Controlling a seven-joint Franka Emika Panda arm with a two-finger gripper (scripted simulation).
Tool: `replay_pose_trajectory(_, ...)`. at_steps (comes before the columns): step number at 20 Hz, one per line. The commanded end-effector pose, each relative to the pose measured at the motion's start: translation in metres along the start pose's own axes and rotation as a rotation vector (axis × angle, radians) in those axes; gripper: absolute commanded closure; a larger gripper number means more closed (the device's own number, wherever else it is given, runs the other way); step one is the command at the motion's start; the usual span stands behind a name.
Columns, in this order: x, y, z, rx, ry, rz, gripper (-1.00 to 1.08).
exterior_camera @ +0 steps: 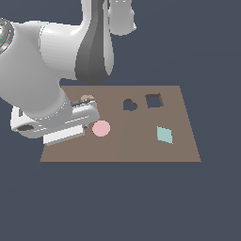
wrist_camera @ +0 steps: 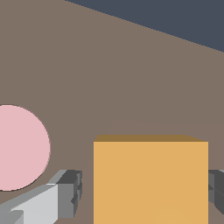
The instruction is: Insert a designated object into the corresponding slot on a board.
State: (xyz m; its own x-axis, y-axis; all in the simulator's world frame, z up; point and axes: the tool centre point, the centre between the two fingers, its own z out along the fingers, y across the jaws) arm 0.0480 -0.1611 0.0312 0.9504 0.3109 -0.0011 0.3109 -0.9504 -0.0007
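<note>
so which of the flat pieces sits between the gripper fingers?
The orange square tile, flanked by both fingers. The pink disc lies beside it; the teal diamond is far off.

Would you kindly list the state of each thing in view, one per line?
orange square tile: between the gripper fingers, not yet in a hole.
gripper: low over the board, fingers either side of the tile; contact not clear.
square slot: empty.
heart-shaped hole: empty.
pink disc: flush in its slot in the board.
teal diamond tile: flush in its slot in the board.
</note>
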Motion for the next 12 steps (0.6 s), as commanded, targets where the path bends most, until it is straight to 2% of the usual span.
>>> replay_pose_trajectory(1,0.0005,0.0003,0.0013,-0.001,0.001,0.0,1.08)
replay_pose_trajectory(12,0.0008,0.0005,-0.0001,-0.001,0.002,-0.001,1.08)
